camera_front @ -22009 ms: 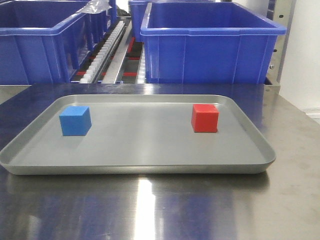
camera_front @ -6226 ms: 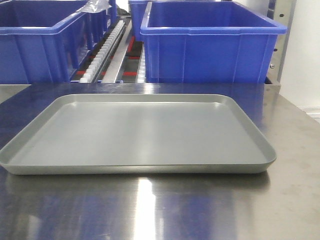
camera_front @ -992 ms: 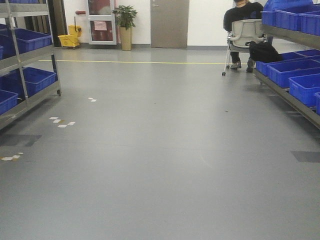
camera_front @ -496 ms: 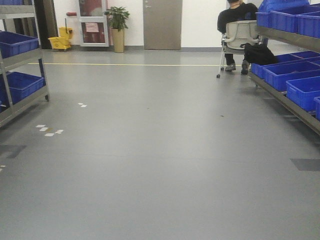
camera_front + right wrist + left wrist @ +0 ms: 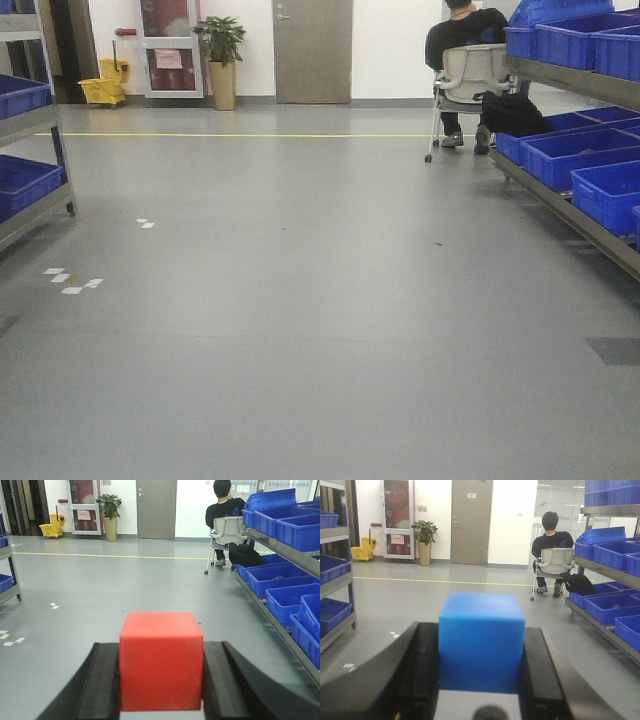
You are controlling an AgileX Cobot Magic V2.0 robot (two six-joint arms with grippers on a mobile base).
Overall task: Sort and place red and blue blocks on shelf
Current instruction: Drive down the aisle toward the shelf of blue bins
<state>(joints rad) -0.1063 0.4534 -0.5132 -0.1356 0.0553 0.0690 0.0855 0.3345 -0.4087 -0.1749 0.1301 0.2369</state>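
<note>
**Both blocks were held in the aisle, with the placing not yet done**

The left gripper (image 5: 480, 630) was closed on the blue block (image 5: 481, 642), with a dark finger pressed on each side face. In the same way the right gripper (image 5: 161, 647) clamped the red block (image 5: 161, 660). Both cubes sat level between the fingers, above the grey floor (image 5: 300, 330) and well apart from any shelf.

The main danger, in my judgement, was a slip. The faces looked smooth and only side pressure held each cube, so a jolt of the mobile base could turn or drop one. The grey shelf rack (image 5: 565, 200) on the right was full of blue bins (image 5: 565, 150), so free room for a block appeared small, and an arm could hit a bin rim. A person (image 5: 462, 30) sat on a chair (image 5: 472, 70) just beside the far end of that rack, and driving close there could be unsafe. The colours could also be put in the wrong places.

The front view showed only the aisle and the racks, with no gripper or block. Only the wrist views proved the grasps. The left wrist view also showed the upper tiers of the rack.
</note>
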